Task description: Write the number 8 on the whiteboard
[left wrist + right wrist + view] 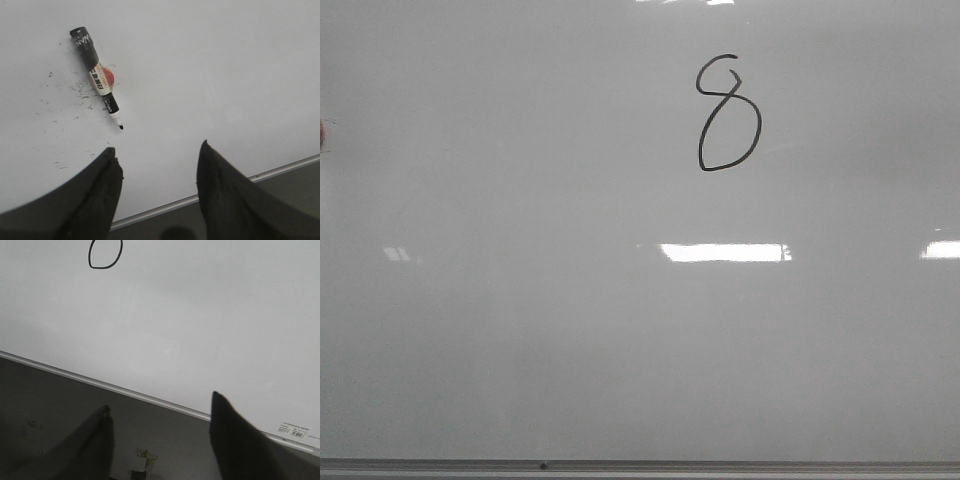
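Number 8 drawn on whiteboard, well above its bottom edge.

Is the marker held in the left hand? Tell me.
No: in the left wrist view the marker lies uncapped on the whiteboard, apart from the open, empty left hand.

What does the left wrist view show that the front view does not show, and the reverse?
Only the left wrist view shows a black marker lying uncapped on the whiteboard, over a red spot, with small dark smudges beside it, and the open left gripper, which holds nothing.

Only the front view shows the number 8, drawn in thin black line with its upper loop not closed, and bright light reflections.

Both show the pale whiteboard and its grey bottom edge.
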Robot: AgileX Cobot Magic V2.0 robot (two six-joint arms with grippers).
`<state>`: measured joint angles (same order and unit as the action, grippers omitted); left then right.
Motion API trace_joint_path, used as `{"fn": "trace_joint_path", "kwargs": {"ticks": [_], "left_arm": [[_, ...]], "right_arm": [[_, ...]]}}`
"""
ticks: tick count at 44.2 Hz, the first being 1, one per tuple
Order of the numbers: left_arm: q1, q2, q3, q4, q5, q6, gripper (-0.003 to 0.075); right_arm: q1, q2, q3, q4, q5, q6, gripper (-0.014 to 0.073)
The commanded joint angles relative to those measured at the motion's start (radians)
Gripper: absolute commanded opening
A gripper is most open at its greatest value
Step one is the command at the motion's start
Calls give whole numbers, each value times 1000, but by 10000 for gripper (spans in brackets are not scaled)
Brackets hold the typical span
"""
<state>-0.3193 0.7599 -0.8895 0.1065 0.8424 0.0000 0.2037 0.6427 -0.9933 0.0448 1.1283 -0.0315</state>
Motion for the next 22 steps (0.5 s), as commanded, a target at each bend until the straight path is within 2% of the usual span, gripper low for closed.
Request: {"fn": "trace_joint_path", "kwargs": {"ticks": [1, 7, 13, 17, 22], "left_arm": [[-8, -4, -21, -4, -66, -6, 281], [-8, -4, -21, -5, -68, -8, 165], [-8, -4, -21, -9, -72, -25, 59], [-8, -4, -21, -9, -89, -39, -10], [-8, -4, -21, -9, -97, -39, -19]], "right_arm": [[-4, 2, -22, -11, -65, 1, 289], [-4, 2, -22, -11, -64, 1, 90], [-4, 2, -22, -11, -61, 1, -47], [-4, 2, -22, -11, -60, 1, -117], [-4, 2, -22, -11, -66, 1, -116]]}}
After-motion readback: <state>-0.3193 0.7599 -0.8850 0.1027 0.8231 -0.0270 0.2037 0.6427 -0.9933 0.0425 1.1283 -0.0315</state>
